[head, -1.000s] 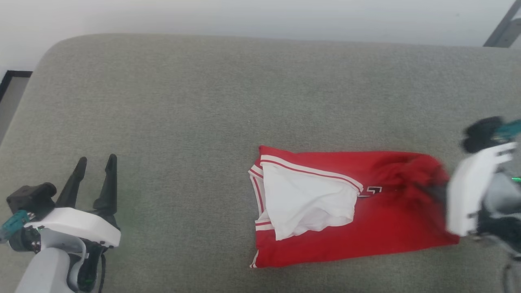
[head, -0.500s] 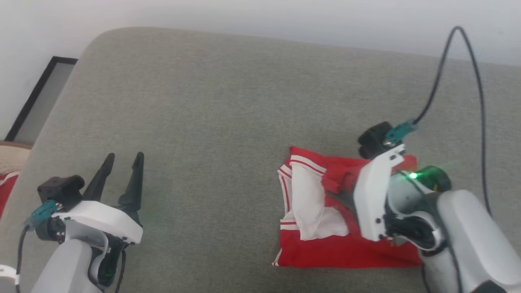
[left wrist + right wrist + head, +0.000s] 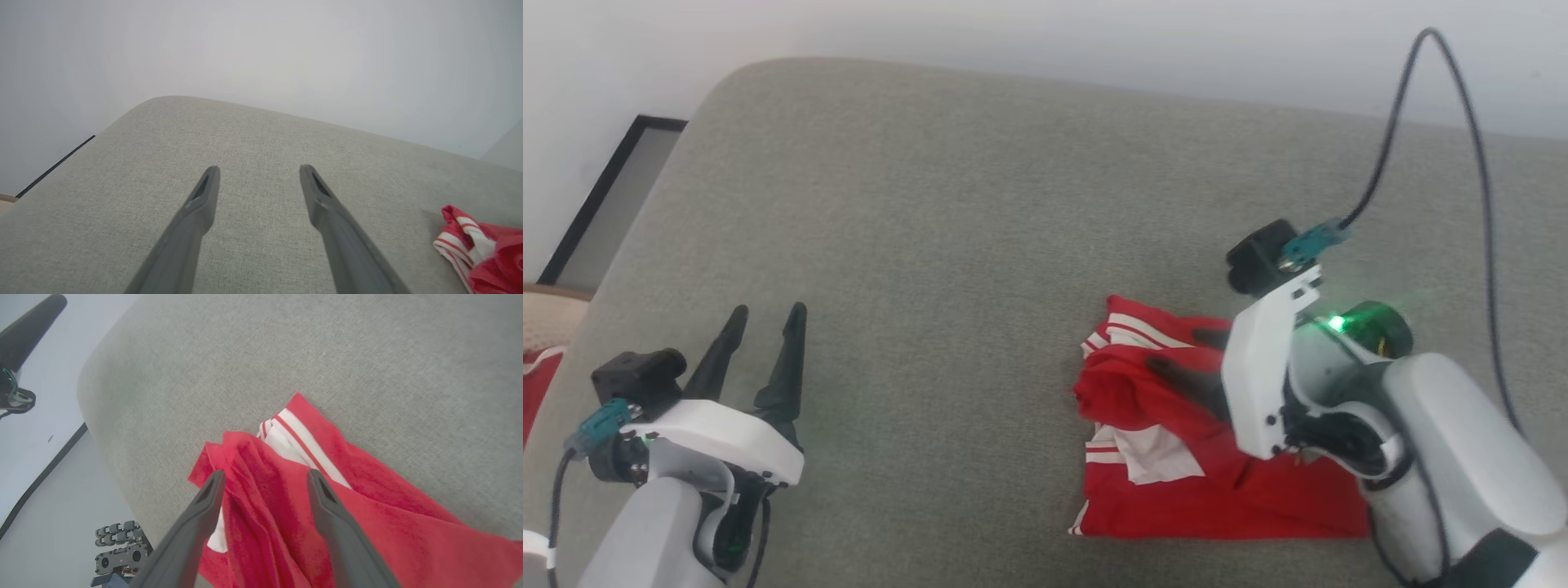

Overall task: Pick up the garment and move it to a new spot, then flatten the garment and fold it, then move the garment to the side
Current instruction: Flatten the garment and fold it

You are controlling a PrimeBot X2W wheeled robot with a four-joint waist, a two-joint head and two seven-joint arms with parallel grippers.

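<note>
A red garment (image 3: 1217, 498) with white-striped trim lies folded and rumpled on a grey upholstered surface (image 3: 931, 204), right of centre in the lower half of the head view. A loose red fold is bunched over its upper left part, with a patch of white cloth and striped edging showing below it. The right gripper (image 3: 1176, 349) reaches in from the lower right, its two dark fingers spread wide over that bunched fold. In the right wrist view a ridge of red cloth runs up between the fingers, which stand apart on either side of it without pinching it. A green light glows on the right wrist, and a dark cable (image 3: 1478, 163) loops up from it toward the top right of the frame. At the lower left of the head view the left gripper (image 3: 768, 310) hovers well apart from the garment, its empty fingers pointing up the frame and spread wide. In the left wrist view the garment's striped edge peeks in at the lower right corner.
</note>
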